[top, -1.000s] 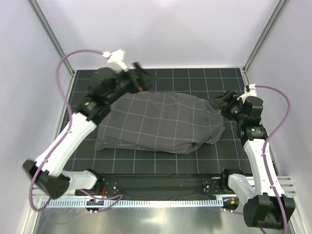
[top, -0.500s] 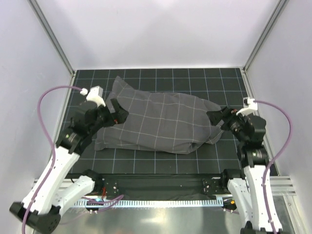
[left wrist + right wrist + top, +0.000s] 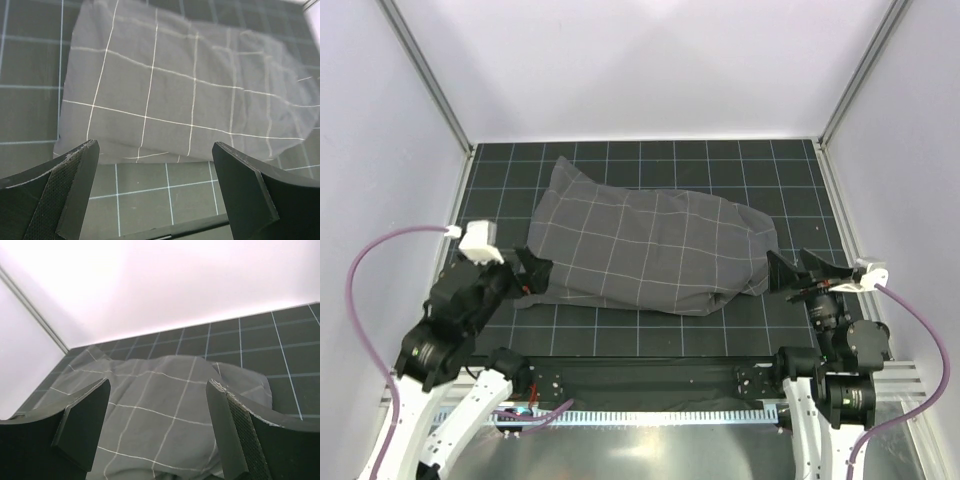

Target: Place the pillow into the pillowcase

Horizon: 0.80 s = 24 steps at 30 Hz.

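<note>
No text, label, brand, number or sign can be read in any of the three views. The pillowcase point(image 3: 650, 250) carries only thin light check lines, and the tabletop point(image 3: 720, 160) only a pale grid.
</note>
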Motion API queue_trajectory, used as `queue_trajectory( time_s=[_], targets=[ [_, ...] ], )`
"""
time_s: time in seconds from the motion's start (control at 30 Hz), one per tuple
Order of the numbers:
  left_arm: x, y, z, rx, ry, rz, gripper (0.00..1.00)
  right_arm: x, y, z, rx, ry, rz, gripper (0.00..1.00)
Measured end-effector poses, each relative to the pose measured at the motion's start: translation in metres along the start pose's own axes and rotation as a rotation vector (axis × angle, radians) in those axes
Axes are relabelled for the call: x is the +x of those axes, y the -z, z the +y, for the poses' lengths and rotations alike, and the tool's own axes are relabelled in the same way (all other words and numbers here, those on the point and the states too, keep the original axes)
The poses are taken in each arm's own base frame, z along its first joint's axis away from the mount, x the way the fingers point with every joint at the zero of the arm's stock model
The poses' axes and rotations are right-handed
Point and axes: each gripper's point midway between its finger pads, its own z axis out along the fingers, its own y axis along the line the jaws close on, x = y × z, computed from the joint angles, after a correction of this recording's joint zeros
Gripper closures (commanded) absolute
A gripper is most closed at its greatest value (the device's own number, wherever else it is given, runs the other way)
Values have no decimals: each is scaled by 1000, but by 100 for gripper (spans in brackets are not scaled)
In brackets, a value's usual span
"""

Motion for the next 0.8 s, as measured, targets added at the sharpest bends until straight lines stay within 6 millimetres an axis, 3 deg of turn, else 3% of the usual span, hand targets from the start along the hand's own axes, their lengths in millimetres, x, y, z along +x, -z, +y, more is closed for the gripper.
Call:
queue_trajectory(
  time_s=[0.2, 0.37, 0.73, 0.8],
  targets=[
    [-7, 33, 7, 40, 9, -154, 0, 17, -4, -17, 62, -17, 33, 15],
    [-9, 47, 17, 27, 27, -240, 0, 19, -4, -18, 69, -19, 40, 15],
    [-14, 53, 31, -33, 48, -295, 0, 20, -4, -18, 70, -25, 41, 18],
    [-14, 53, 32, -38, 48, -294, 0, 20, -4, -18, 70, -28, 41, 13]
  ],
)
